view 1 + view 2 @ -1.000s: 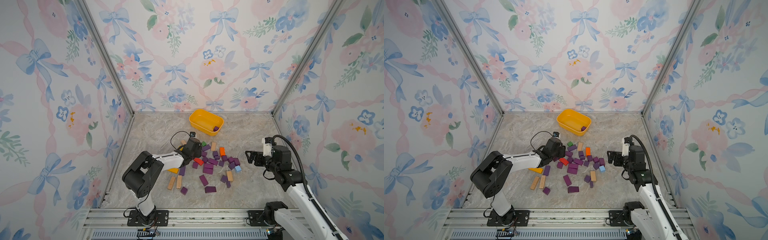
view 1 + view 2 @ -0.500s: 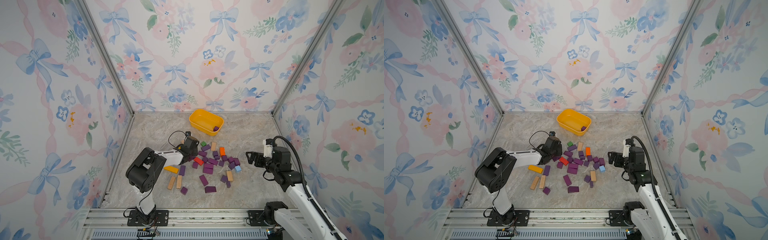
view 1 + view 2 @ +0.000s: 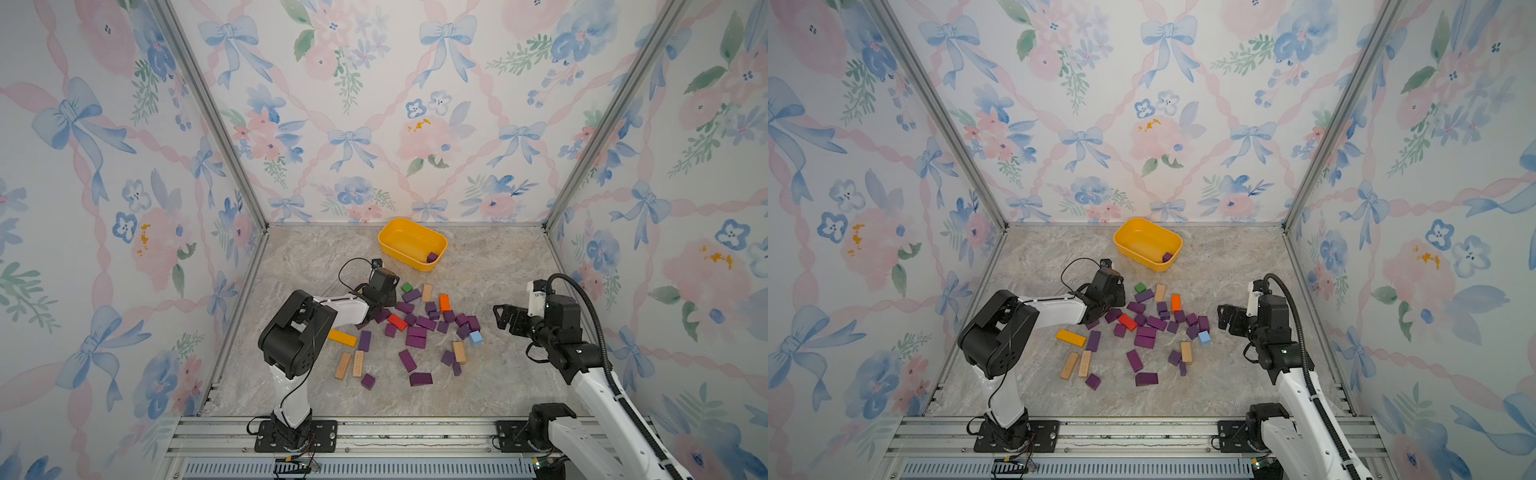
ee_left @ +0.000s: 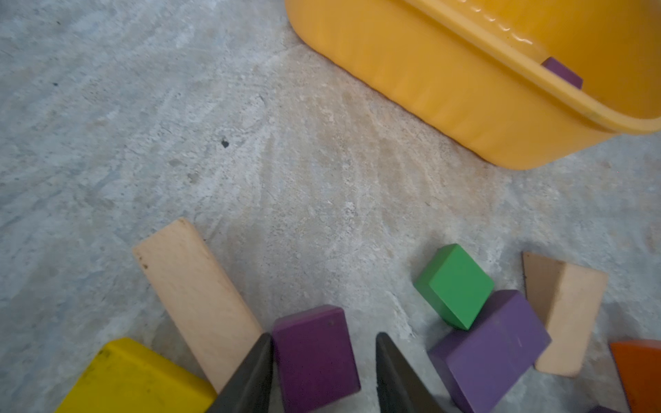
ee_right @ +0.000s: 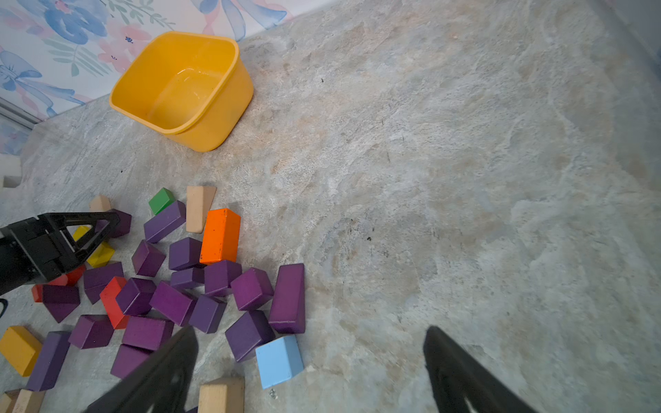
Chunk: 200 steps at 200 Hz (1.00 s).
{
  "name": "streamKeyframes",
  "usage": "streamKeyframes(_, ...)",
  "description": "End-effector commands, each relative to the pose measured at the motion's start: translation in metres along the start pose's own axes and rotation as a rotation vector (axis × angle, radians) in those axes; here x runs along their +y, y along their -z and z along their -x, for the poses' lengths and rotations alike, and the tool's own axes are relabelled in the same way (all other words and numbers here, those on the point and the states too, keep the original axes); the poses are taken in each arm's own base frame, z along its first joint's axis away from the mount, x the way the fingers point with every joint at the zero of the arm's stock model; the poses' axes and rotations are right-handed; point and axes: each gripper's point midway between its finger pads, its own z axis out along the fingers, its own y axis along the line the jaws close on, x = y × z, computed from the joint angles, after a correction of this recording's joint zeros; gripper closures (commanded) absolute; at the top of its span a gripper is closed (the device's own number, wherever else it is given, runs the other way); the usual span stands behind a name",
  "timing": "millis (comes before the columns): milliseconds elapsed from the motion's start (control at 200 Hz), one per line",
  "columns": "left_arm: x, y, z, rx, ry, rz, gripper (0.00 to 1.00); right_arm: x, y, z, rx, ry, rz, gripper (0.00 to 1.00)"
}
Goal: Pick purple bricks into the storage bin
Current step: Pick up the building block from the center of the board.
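Left arm: elbow raised over its base, forearm reaching low and forward to the left edge of the block pile, wrist tipped down at the table. Left gripper is part open and straddles one purple brick that lies flat on the table. One finger is against the brick's side, with a gap at the other finger, so there is no grip yet. A tan bar and a yellow block sit just beside that finger.

Right arm: rises from the near right corner, wrist bent toward the pile. Right gripper hangs above the table to the right of the pile, jaws wide apart and nothing between them. A light blue cube lies just below its fingers.

Purple bricks: dark matte purple cubes, bars and a few wedges. Most are heaped mid-table, touching and overlapping, mixed with a red block, an orange block and a green cube. A few lie scattered nearer the rail.

Storage bin: yellow tub with rounded corners, near the back wall beyond the pile and set at an angle. In both top views a single purple cube sits in its right end.
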Motion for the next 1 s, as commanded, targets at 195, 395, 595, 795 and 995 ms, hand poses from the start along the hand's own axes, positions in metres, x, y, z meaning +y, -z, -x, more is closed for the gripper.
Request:
streamKeyframes(195,0.003,-0.014,-0.012,0.052,-0.020,0.019,0.63,-0.011,-0.005,-0.009,0.028,-0.028,-0.034,0.03)
streamKeyframes(395,0.006,-0.009,-0.005,0.032,-0.034,0.034,0.68,-0.014,-0.007,-0.011,0.037,-0.037,-0.046,0.03)
streamKeyframes(595,-0.003,0.000,0.008,0.006,-0.071,-0.001,0.68,-0.015,-0.008,-0.014,0.047,-0.041,-0.048,0.03)
streamKeyframes(795,-0.005,0.018,0.033,-0.064,-0.063,0.000,0.69,-0.015,-0.009,-0.016,0.049,-0.048,-0.041,0.03)
streamKeyframes(995,-0.020,0.036,0.068,-0.138,-0.076,-0.049,0.68,-0.012,-0.011,-0.017,0.048,-0.055,-0.022,0.03)
